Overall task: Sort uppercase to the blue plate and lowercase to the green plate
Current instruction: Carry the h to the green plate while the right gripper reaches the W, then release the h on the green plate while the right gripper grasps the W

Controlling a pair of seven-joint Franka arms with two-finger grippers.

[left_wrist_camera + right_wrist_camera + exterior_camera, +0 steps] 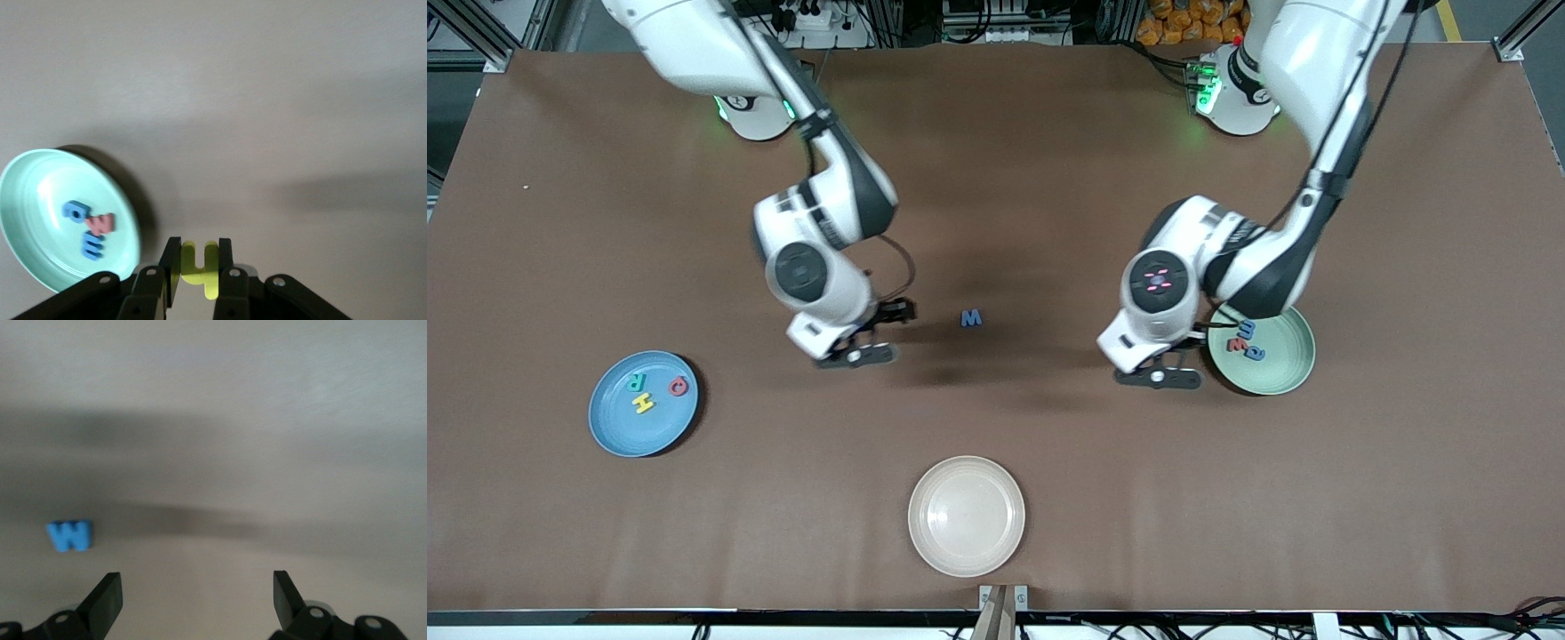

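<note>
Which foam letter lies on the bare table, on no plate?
The blue W, alone between the arms; every other letter sits on a plate or in the left gripper.

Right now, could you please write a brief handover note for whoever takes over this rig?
Left tool: shut on the yellow h, above the table beside the green plate.
Right tool: open, empty, above the table near the blue W.
Done: R, H, Q on the blue plate; m, w, a on the green plate.
Left: h to green, W to blue.
</note>
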